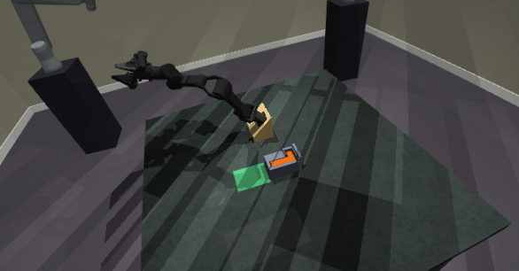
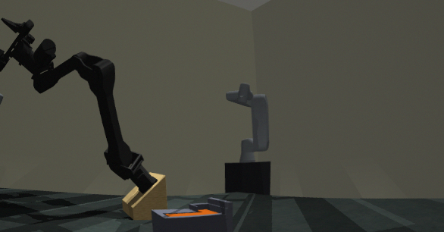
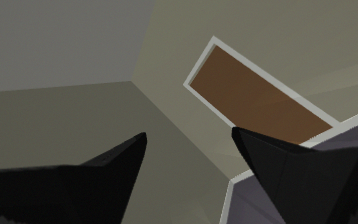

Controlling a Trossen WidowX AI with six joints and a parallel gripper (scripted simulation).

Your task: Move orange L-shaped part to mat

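The orange part (image 1: 282, 160) (image 2: 206, 211) lies flat in the pocket of the grey tray (image 1: 284, 171) (image 2: 189, 224), its L-shaped end toward the tray's raised wall. The green mat (image 1: 251, 179) lies beside the tray in the top view and does not show in the exterior view. My gripper (image 1: 114, 72) (image 3: 189, 134) is open and empty. It is high up and far from the tray, beyond the arm's base, and points away from the tray. In the exterior view it is partly cut off at the left edge. The wrist view shows neither tray nor part.
My arm stands on a wooden wedge base (image 1: 264, 134) (image 2: 154, 205) just behind the tray. A grey arm on a black pedestal (image 1: 75, 107) stands at the left, and another black pedestal (image 1: 345, 41) with an arm stands at the back right. Walls surround the scene.
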